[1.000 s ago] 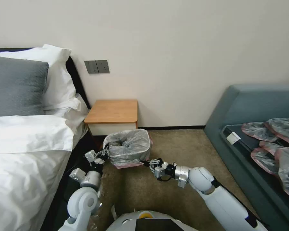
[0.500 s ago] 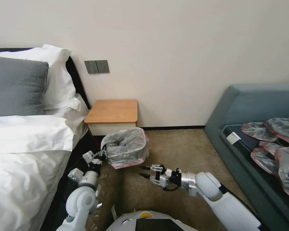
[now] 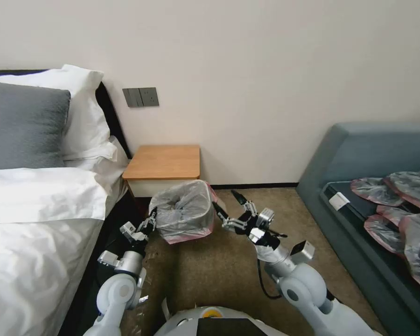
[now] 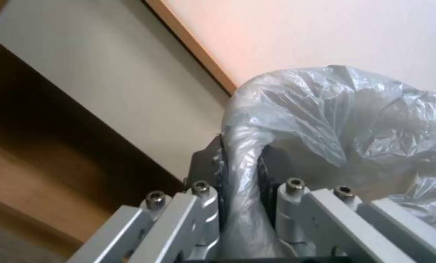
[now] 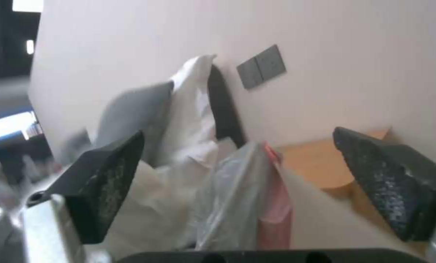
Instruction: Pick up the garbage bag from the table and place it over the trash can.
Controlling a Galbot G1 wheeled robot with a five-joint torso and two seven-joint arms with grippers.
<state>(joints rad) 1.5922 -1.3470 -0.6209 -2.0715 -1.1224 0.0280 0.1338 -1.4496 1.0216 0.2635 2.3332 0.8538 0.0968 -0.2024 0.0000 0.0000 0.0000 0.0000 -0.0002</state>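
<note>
Bag fold btwn left pincer pads, wrist-cam.

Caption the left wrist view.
Left end effector pinching a fold of the garbage bag beside the wooden nightstand.

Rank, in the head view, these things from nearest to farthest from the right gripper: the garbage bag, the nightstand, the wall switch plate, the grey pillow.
From the open right gripper:
1. Garbage bag, just to its left, draped over the trash can.
2. Nightstand, behind the bag, against the wall.
3. Wall switch plate, up on the wall.
4. Grey pillow, on the bed, far left.
</note>
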